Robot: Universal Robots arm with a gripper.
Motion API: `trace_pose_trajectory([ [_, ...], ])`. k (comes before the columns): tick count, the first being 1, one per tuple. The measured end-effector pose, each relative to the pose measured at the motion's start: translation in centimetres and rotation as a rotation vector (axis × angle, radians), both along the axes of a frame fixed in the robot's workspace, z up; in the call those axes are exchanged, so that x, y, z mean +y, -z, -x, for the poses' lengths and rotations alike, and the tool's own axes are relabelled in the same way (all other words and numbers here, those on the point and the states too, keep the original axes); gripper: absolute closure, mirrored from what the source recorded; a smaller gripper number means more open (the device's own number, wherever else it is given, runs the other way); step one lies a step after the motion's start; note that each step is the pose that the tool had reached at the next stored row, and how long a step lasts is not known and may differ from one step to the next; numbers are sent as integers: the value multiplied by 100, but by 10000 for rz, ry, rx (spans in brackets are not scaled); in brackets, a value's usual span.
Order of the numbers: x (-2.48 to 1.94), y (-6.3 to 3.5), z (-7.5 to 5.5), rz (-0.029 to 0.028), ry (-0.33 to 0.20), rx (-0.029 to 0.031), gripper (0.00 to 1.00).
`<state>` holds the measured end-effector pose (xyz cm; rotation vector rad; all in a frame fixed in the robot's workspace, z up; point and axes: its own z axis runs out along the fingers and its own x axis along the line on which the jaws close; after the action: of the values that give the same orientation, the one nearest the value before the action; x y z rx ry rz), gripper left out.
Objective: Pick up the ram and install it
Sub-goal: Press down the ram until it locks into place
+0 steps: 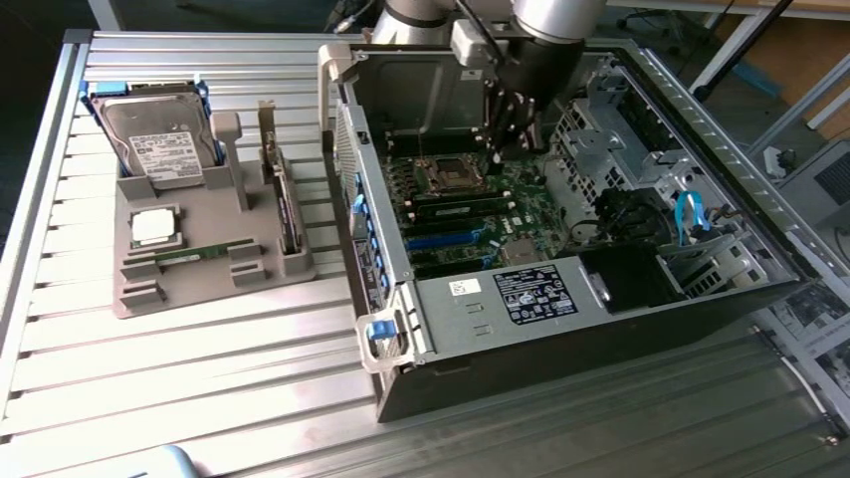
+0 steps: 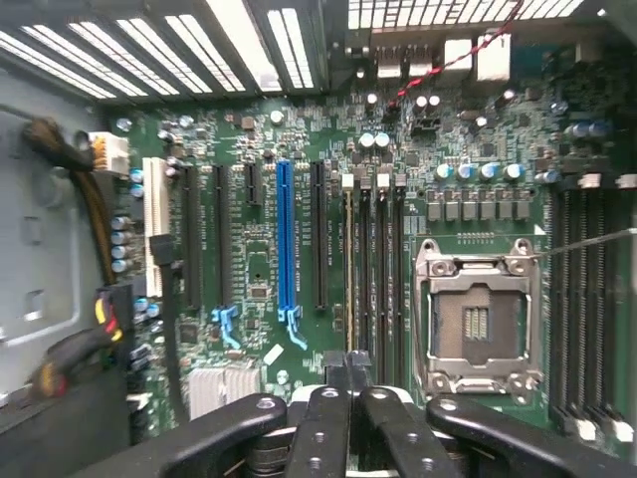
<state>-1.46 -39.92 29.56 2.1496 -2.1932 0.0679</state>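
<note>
Wrist view showed the gripper (image 2: 346, 383) with jaws closed together, empty, over the motherboard (image 2: 299, 199)'s memory slots (image 2: 373, 269). One ram (image 1: 202, 255) lay in the tray (image 1: 199, 279) on the bench (image 1: 173, 368), left of the case (image 1: 558, 329); pressing should stay squarely aligned.

Ribbed metal table (image 1: 159, 378) filled most of the exterior view, brightly lit along its left. Upper right: wooden desk (image 1: 797, 50), chair legs (image 1: 651, 20), grey floor (image 1: 757, 110). Printed papers (image 1: 817, 319) lay at the right edge.
</note>
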Motion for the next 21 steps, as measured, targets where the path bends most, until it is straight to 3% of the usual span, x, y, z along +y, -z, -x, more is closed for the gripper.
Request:
trace_pose_trajectory([
  [2,0,-48,-38,0,1,0,89],
  [6,0,-49,-209,0,1,22,89],
  [15,2,-17,-674,0,1,235,89],
  [18,2,-12,-791,-1,1,251,89],
  [21,3,-12,-816,-1,1,251,89],
])
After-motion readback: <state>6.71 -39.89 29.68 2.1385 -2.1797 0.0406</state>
